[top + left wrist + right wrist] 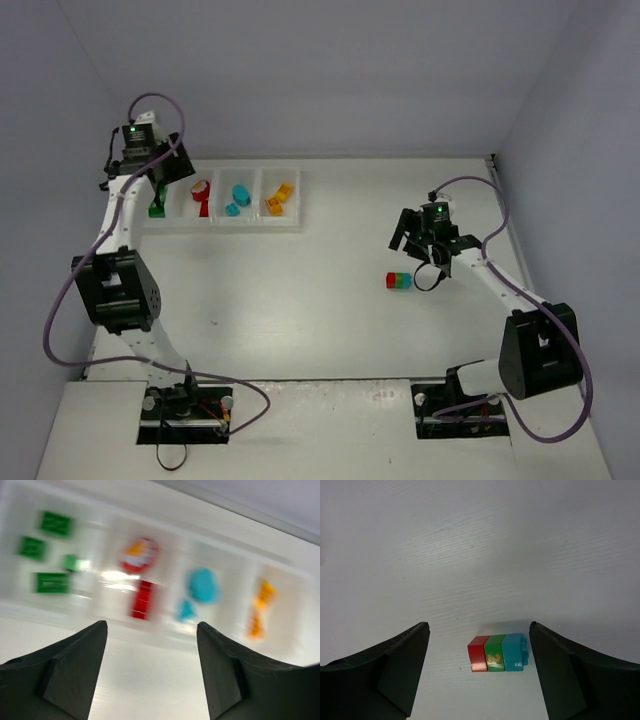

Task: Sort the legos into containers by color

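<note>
Right arm (pixel 540 345) and left arm (pixel 115 285) rise from the near edge of the table (pixel 300 330), one reaching out to each side. At the far left lies the tray (pixel 250 227). Its four compartments hold, left to right, green bricks (pixel 51 582), red bricks (pixel 142 599), cyan bricks (pixel 202 585) and orange bricks (pixel 260 607). The wrist view there is blurred, so finer detail cannot be told.

The left jaws hang above the tray, parted, with nothing between them.

Well apart from the tray, on the right of the table, lies one stack (pixel 497 653) on its side: red, green and cyan bricks joined in a row. The right jaws stand wide open above the table just behind it, touching nothing.

Sorting looks nearly done, and this stack seems the last piece. The step in hand is its pickup. The next move calls for lowering the right jaws squarely over the stack and closing across its short sides. Being three colours, it probably needs the left jaws to pull the bricks apart before each goes in its compartment.
</note>
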